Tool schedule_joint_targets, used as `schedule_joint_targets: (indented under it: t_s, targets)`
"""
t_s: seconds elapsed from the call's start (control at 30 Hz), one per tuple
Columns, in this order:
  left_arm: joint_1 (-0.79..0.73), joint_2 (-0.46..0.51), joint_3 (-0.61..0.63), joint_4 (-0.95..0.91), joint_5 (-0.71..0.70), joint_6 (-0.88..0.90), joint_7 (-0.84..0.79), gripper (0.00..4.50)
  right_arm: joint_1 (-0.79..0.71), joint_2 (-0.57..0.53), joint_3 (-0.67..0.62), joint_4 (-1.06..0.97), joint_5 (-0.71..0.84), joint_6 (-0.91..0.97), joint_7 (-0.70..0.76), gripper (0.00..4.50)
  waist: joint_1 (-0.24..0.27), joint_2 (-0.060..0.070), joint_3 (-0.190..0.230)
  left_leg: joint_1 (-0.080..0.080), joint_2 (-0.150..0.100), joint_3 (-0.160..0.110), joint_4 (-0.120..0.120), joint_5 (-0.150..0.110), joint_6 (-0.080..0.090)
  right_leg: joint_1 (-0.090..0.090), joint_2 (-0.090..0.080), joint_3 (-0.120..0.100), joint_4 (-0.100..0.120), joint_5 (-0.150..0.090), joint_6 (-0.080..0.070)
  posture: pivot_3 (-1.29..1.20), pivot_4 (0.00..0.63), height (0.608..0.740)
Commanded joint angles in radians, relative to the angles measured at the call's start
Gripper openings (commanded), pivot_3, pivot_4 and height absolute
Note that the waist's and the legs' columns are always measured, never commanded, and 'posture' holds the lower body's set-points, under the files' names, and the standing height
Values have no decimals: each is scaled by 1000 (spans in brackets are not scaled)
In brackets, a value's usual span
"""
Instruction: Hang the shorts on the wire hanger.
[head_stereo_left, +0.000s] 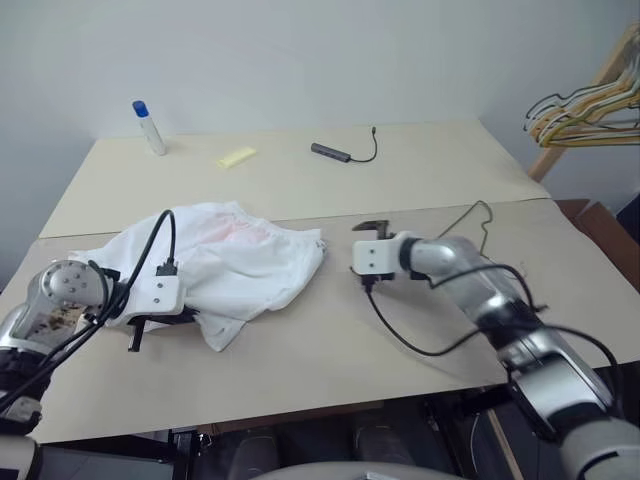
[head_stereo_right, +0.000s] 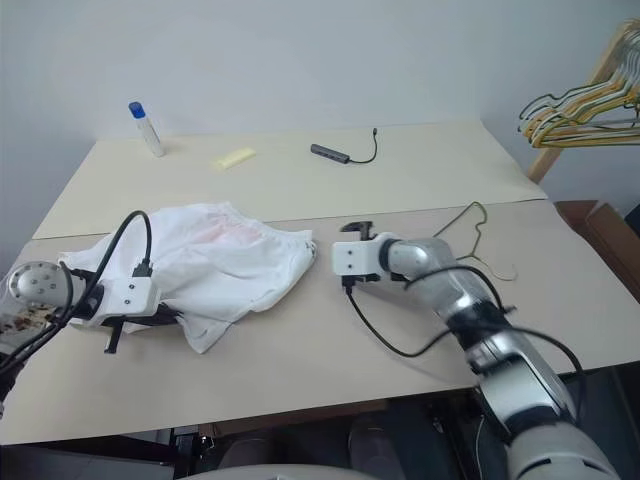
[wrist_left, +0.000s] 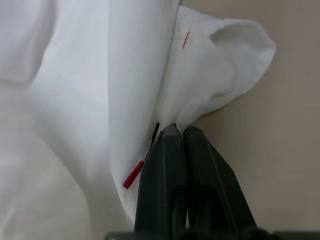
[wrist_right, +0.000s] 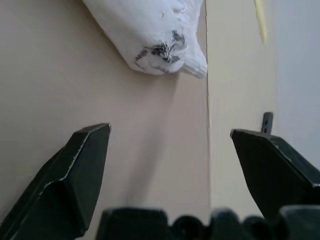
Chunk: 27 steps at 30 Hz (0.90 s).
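Observation:
The white shorts (head_stereo_left: 240, 260) lie crumpled on the left half of the table, with a faint pink stain on top. My left gripper (wrist_left: 175, 131) is shut on a fold of their fabric near a small red mark, at the shorts' near-left edge (head_stereo_left: 150, 320). My right gripper (head_stereo_left: 354, 255) hovers open and empty just right of the shorts, its fingers pointing at their bunched corner (wrist_right: 155, 35). The thin wire hanger (head_stereo_left: 465, 216) lies flat on the table behind my right forearm, which hides part of it.
At the back of the table (head_stereo_left: 300, 350) are a white bottle with a blue cap (head_stereo_left: 148, 127), a yellow slip (head_stereo_left: 236, 157) and a dark adapter with a cable (head_stereo_left: 332, 152). A bunch of yellow and green hangers (head_stereo_left: 585, 110) hangs on a wooden rack at far right.

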Motion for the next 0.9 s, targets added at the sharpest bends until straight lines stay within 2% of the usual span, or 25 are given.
schedule_joint_targets:
  t_s: [0.03,0.27,0.37,0.7,0.73,0.83,0.9]
  targets:
    - [20,27,50,-64,-29,23,2,47,-98,61,29,203,-64,-150,-119,4500,0,0,0,0,0,0,0,0,0,0,0,0,0,0,0,50,0,740]
    - [78,36,87,-135,-42,66,14,47,-210,150,86,426,-154,-332,-223,4500,1,0,0,3,-1,-2,0,0,0,-1,-1,-1,8,-1,-1,75,0,740]
    - [91,41,97,-152,-45,77,15,0,-238,180,99,486,-179,-361,-252,3892,1,0,0,4,-1,-3,0,0,0,-1,0,-2,12,-2,-3,80,0,740]
    - [111,46,116,-165,-43,95,20,0,-293,244,112,593,-235,-319,-349,256,3,0,0,4,-1,-4,0,0,0,-2,0,-3,14,-3,-4,83,0,740]
    - [102,40,111,-152,-28,87,35,0,-298,248,116,602,-246,-301,-367,23,4,0,0,4,-1,-4,0,0,0,-2,0,-3,14,-3,-4,83,0,740]
    - [47,3,78,-79,37,61,101,0,-313,254,140,626,-293,-236,-434,23,7,1,0,4,-1,-4,0,0,-1,-2,0,-3,14,-3,-4,74,0,740]
    - [-26,-30,25,27,149,-18,186,0,-319,251,144,645,-312,-175,-472,23,13,1,1,4,-1,-5,0,1,-1,-2,0,-3,14,-3,-4,64,0,740]
